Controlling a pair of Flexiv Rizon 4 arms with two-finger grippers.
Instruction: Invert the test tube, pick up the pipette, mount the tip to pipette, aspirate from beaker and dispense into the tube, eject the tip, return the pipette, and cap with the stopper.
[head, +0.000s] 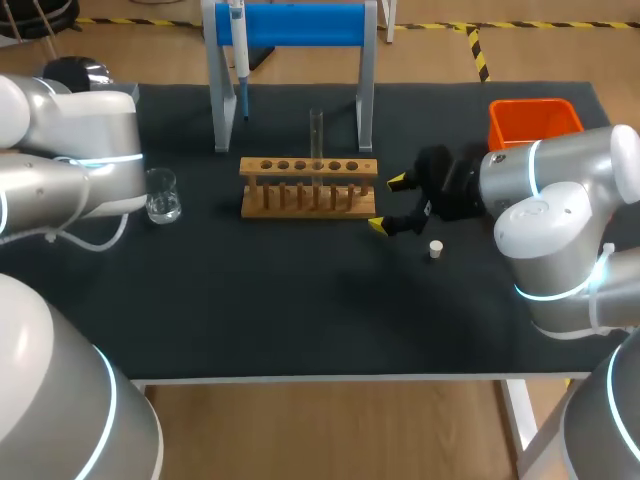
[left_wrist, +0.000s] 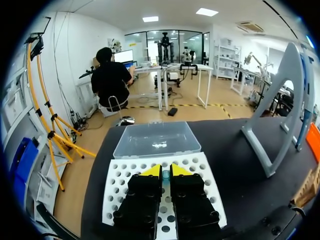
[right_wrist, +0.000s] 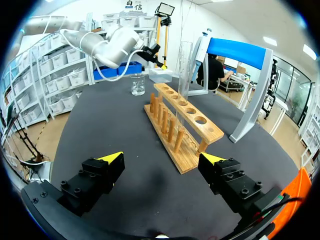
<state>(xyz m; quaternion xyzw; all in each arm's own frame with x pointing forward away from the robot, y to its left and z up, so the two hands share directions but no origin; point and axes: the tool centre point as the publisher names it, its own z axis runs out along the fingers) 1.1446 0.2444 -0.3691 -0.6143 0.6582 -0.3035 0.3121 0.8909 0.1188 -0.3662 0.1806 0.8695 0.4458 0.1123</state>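
Right tool (right_wrist: 161, 159) apart | test tube (right_wrist: 185, 80) upright in rack (right_wrist: 215, 131) ahead | left tool (left_wrist: 165, 171) together

Right gripper (right_wrist: 162, 159) gaping wide; left gripper (left_wrist: 162, 172) angled down, yellow tips together, seemingly closed.

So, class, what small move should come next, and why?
Probably lift the small tip in the left gripper from the white holed rack, ready for the white-and-blue pipette hanging on the blue-topped stand: the clear glass test tube stands upright in the wooden rack, and the right pincer is open.
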